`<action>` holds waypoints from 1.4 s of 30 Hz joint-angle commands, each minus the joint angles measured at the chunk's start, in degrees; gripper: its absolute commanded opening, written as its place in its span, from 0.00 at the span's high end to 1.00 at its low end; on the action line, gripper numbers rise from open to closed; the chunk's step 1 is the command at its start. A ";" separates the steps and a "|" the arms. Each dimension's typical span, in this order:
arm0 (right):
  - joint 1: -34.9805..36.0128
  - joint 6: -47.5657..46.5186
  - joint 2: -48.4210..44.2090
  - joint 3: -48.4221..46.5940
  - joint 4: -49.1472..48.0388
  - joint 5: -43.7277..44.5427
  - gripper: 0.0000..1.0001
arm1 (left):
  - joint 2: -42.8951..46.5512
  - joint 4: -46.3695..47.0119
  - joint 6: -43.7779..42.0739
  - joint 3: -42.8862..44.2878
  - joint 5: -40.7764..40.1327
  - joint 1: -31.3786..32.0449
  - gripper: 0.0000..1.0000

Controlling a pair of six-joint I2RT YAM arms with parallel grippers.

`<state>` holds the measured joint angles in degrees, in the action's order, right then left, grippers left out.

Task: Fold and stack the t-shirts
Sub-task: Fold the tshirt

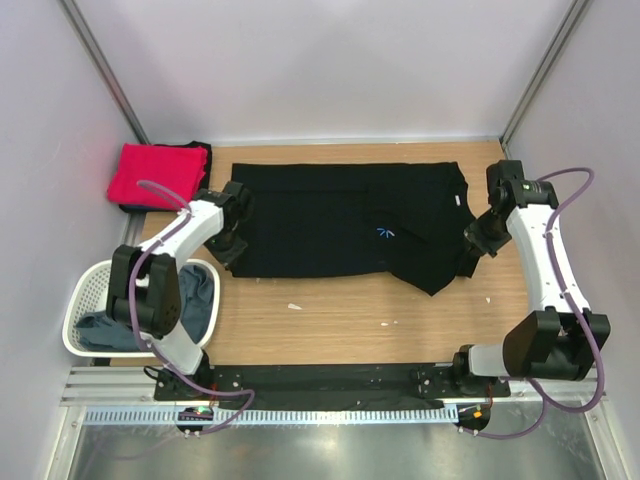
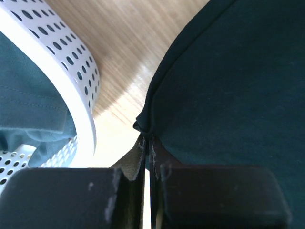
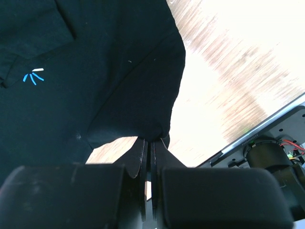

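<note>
A large black t-shirt (image 1: 320, 215) lies spread across the wooden table, its small light-blue starburst mark (image 1: 385, 232) facing up. Its lower right part is folded into a loose flap. My left gripper (image 1: 229, 250) is shut on the shirt's near left corner; in the left wrist view the hem (image 2: 143, 125) is bunched at the gripper (image 2: 147, 139). My right gripper (image 1: 470, 257) is shut on the near right corner, where the black cloth (image 3: 95, 71) hangs from the gripper (image 3: 152, 141). A folded red t-shirt (image 1: 152, 173) lies at the back left. A grey-blue t-shirt (image 1: 196, 300) sits in the basket.
The white perforated laundry basket (image 1: 84, 290) stands at the near left, close beside my left gripper, its rim (image 2: 66, 81) a short way from the fingers. Small white scraps (image 1: 294, 306) lie on the bare wood. A metal rail (image 1: 330, 384) runs along the near edge. Enclosure walls surround the table.
</note>
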<state>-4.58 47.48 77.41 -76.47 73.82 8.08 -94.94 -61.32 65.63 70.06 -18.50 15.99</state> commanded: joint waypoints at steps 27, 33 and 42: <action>-3.07 -9.95 22.51 -20.47 -15.11 -0.70 0.99 | -14.39 -6.53 1.52 19.84 -10.14 -0.43 1.00; -2.98 -10.83 28.32 -25.31 -16.78 -0.69 0.99 | -19.23 -7.67 -1.11 27.57 -13.67 -0.70 1.00; -2.89 -13.64 36.49 -31.98 -18.28 -2.01 0.99 | -24.15 -6.01 -5.07 33.03 -16.83 -0.69 1.00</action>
<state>-7.25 36.38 112.79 -104.12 57.43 5.52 -117.84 -66.87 62.24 100.64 -30.33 15.77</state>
